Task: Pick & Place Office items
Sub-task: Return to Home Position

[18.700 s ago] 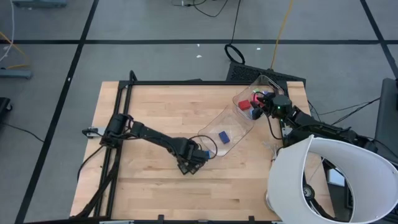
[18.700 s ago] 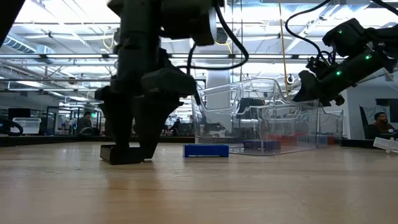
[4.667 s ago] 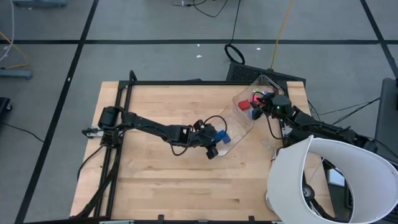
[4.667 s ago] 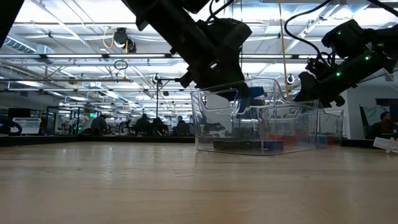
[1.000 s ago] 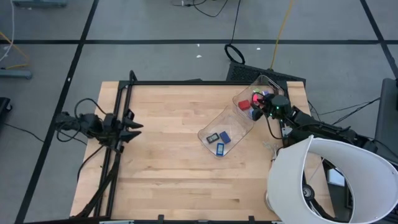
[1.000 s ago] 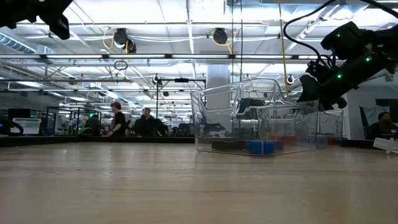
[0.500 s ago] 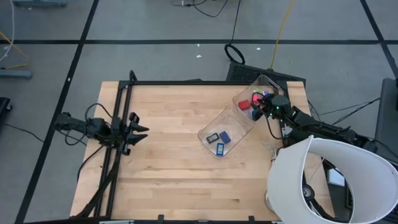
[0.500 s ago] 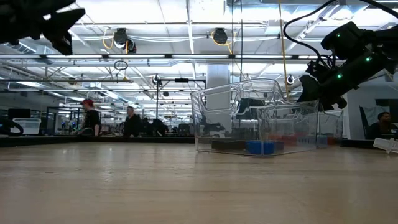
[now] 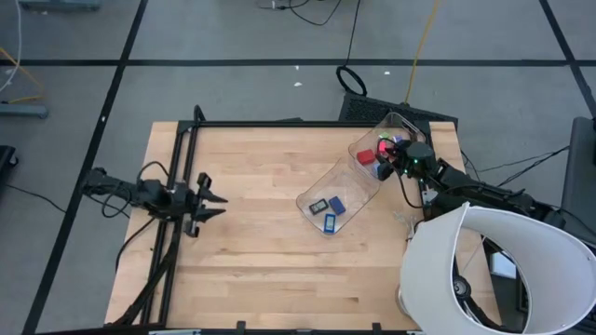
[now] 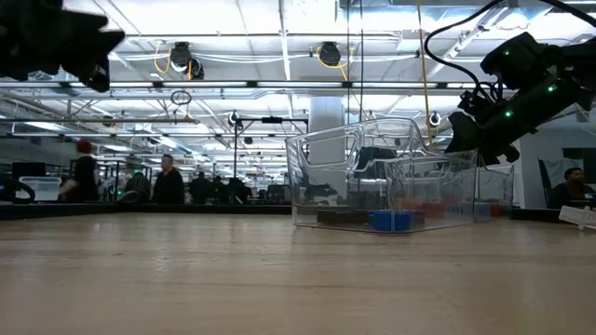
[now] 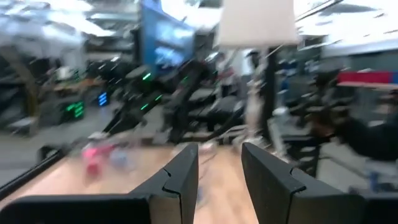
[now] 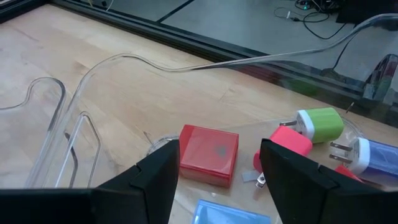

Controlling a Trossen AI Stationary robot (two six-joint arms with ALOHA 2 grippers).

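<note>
Fingers (image 11: 177, 183): on the left gripper (image 9: 214, 205) we see them spread, with nothing between them.
Position, left: the left gripper sits at the table's left edge, over the black frame rail (image 9: 182, 149), well apart from the clear bin (image 9: 357, 186).
Right claw: the right gripper (image 9: 399, 160) also has its fingers (image 12: 158, 171) spread and pinches nothing.
Position, right: we place it just above the bin end on the right arm's side; we cannot tell whether it touches the rim.
Items under the right gripper: a red block (image 12: 208, 154), a pink piece (image 12: 291, 142), a green piece (image 12: 320, 124), a blue-and-white piece (image 12: 367, 157) with metal prongs and a light-blue flat piece (image 12: 233, 214) lie on the bin floor; the pink piece lies between the red block and the green piece.
Items at the other end: a dark flat rectangle (image 9: 318, 205) and two blue blocks (image 9: 337, 207) lie close together inside the bin end nearest the table's middle.
Bin: it lies diagonally on the right half of the wooden table (image 9: 251, 270); in the low view we see its floor resting on the table top.
Placement: every office item we can see lies inside the bin.
Surroundings: a white rounded shell (image 9: 494, 270) overlaps the table's right edge, and people (image 10: 168, 181) stand in the room behind.
</note>
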